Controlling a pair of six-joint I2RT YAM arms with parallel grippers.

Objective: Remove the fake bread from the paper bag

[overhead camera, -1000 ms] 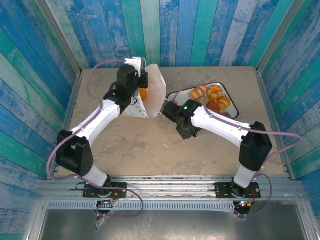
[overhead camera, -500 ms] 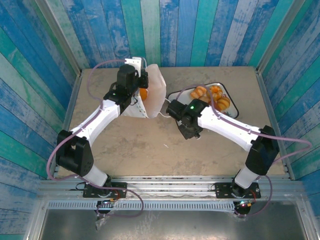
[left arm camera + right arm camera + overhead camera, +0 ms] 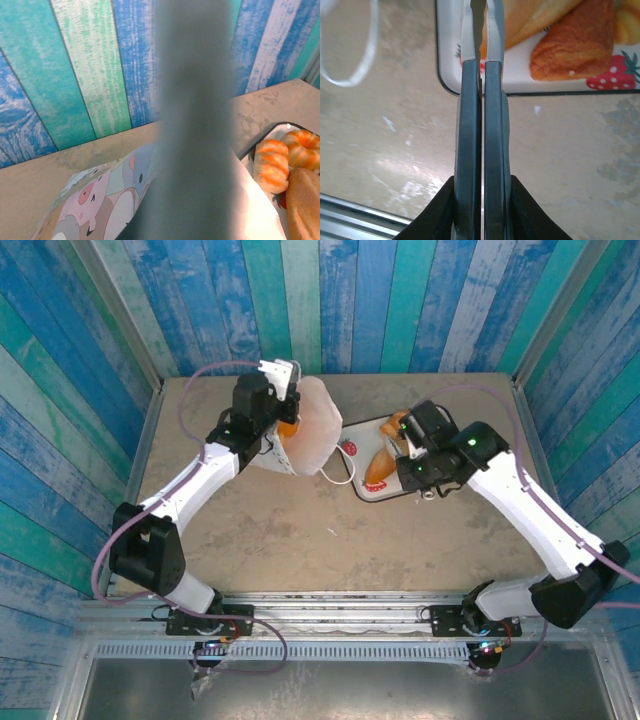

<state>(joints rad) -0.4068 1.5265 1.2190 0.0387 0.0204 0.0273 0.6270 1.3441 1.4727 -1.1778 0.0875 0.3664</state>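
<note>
The white paper bag (image 3: pixel 312 432) stands at the back left, and its cartoon-printed side (image 3: pixel 95 205) shows in the left wrist view. My left gripper (image 3: pixel 279 380) is shut on the bag's back rim. One orange piece of fake bread (image 3: pixel 288 427) shows inside the bag's mouth. More fake bread lies on the strawberry-printed tray (image 3: pixel 352 445): a long loaf (image 3: pixel 380 468) (image 3: pixel 535 20), a brown pastry (image 3: pixel 575 45) and round rolls (image 3: pixel 272 165). My right gripper (image 3: pixel 483 15) (image 3: pixel 405 480) hangs shut and empty over the tray's near edge.
The bag's loose cord handle (image 3: pixel 345 472) (image 3: pixel 355 55) hangs in the air left of the tray. Striped plank walls (image 3: pixel 330 300) close in the back and both sides. Bare table (image 3: pixel 320 540) stretches in front of the bag and tray.
My right arm has swung right, from the bag's mouth to the tray's front edge, and its jaws have closed. A long loaf now shows on the tray. The bag has bulged rightward.
</note>
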